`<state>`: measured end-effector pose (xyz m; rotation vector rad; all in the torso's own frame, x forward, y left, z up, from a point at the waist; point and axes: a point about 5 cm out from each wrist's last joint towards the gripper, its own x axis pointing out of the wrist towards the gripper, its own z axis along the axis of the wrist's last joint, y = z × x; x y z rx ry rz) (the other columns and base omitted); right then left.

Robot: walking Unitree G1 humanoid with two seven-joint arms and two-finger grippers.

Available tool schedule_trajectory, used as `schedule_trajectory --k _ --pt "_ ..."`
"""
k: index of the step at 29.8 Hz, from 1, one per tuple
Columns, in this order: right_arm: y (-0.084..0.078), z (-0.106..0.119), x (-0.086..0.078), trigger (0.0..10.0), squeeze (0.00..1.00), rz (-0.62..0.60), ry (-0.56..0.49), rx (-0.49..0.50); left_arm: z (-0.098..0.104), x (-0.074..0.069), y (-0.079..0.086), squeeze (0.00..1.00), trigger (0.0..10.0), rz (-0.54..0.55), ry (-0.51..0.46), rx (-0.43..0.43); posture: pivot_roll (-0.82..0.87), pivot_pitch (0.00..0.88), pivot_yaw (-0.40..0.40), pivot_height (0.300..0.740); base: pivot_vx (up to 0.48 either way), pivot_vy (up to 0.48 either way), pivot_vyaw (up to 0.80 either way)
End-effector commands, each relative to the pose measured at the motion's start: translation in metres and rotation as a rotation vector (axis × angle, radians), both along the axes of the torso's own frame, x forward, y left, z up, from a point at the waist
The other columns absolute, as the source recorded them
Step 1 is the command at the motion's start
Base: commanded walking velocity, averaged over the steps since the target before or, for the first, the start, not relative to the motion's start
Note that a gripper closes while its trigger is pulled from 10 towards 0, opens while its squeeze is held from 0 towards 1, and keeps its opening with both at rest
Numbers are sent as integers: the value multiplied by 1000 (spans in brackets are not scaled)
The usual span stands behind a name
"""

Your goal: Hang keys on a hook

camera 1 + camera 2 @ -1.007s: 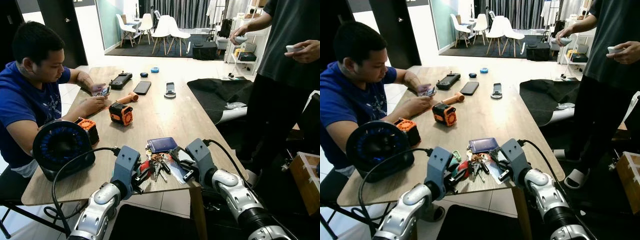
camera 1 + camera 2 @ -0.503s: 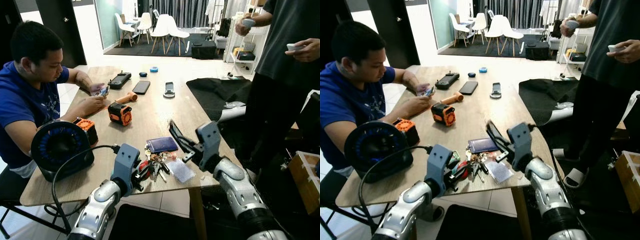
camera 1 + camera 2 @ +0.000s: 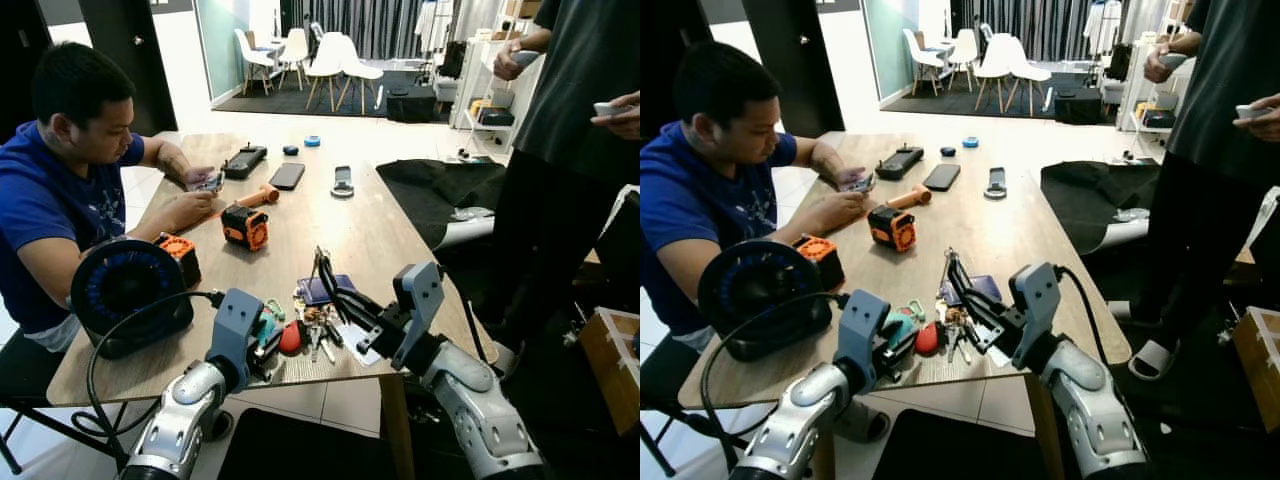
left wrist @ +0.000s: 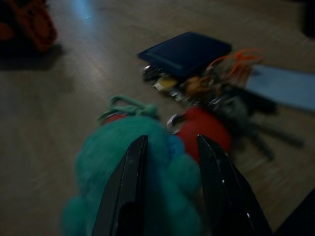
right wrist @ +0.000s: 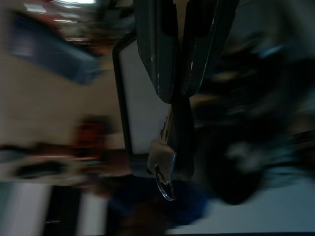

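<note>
A bunch of keys (image 3: 312, 326) with a red fob (image 3: 290, 337) and a teal fluffy pompom (image 4: 138, 167) lies near the front edge of the wooden table (image 3: 300, 230). My left gripper (image 3: 266, 343) rests low over the pompom, its fingers (image 4: 129, 187) apart on either side of the fluff. My right gripper (image 3: 323, 268) is raised above the bunch and points up and left. In the right wrist view its fingers (image 5: 157, 54) are pinched together on a single key (image 5: 165, 160) with a small ring. A dark blue card case (image 3: 326, 289) lies just behind the bunch.
A clear card sleeve (image 3: 362, 345) lies under my right arm. A round black fan (image 3: 125, 292) and orange tools (image 3: 243, 227) sit on the left. One person (image 3: 60, 190) sits at the table's left side and another (image 3: 575, 150) stands on the right. A phone (image 3: 287, 175) lies far back.
My right gripper rose from the keys on the table and now holds a key up above the bunch. My left gripper shifted slightly, still low over the teal pompom.
</note>
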<state>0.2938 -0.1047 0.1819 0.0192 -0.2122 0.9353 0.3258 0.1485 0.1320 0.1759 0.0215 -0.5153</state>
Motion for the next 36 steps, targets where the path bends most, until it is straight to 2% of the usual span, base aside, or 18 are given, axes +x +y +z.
schedule_trajectory --k 1,4,7,11,14,15,20,24,27,31,33,34,36 --pt "9 -5 -17 0 0 108 37 2 -10 -12 18 0 10000 -70 18 5 32 50 28 740 0 0 0" --pt "12 -6 -22 0 0 133 47 0 -12 -18 20 0 10000 -134 28 10 33 50 27 740 0 0 0" --pt "15 -7 -27 0 0 156 56 3 -13 -24 20 0 10000 -183 37 -22 32 50 29 740 0 0 0" --pt "18 -7 -33 0 0 195 74 10 -2 -32 14 0 10000 -271 39 -177 32 48 30 740 0 0 0" --pt "20 -7 -37 0 0 228 97 16 -2 -39 8 0 10000 -365 78 -202 33 47 30 740 0 0 0" --pt "20 -7 -37 0 0 228 97 16 -2 -39 8 0 10000 -365 78 -202 33 47 30 740 0 0 0" --pt "21 -10 -47 0 0 304 165 15 -12 -54 8 0 10000 -498 161 -144 33 43 28 740 0 0 0" --pt "23 -17 -54 0 0 356 214 -7 -20 -59 10 0 10000 -530 206 -81 33 42 26 740 0 0 0" --pt "25 -26 -58 0 0 381 250 -26 -25 -61 10 0 10000 -527 215 -72 33 40 25 740 0 0 0" --pt "28 -39 -67 0 0 424 324 -38 -36 -65 8 0 10000 -541 250 -3 32 39 25 740 0 0 0" --pt "28 -40 -69 0 0 428 337 -39 -38 -66 8 0 10000 -546 258 3 32 39 25 740 0 0 0" --pt "27 -52 -70 0 0 408 378 -70 -43 -69 7 0 10000 -558 270 25 28 40 27 740 0 0 0" --pt "25 -58 -71 0 0 397 400 -83 -44 -70 6 0 10000 -559 272 26 28 40 27 740 0 0 0"
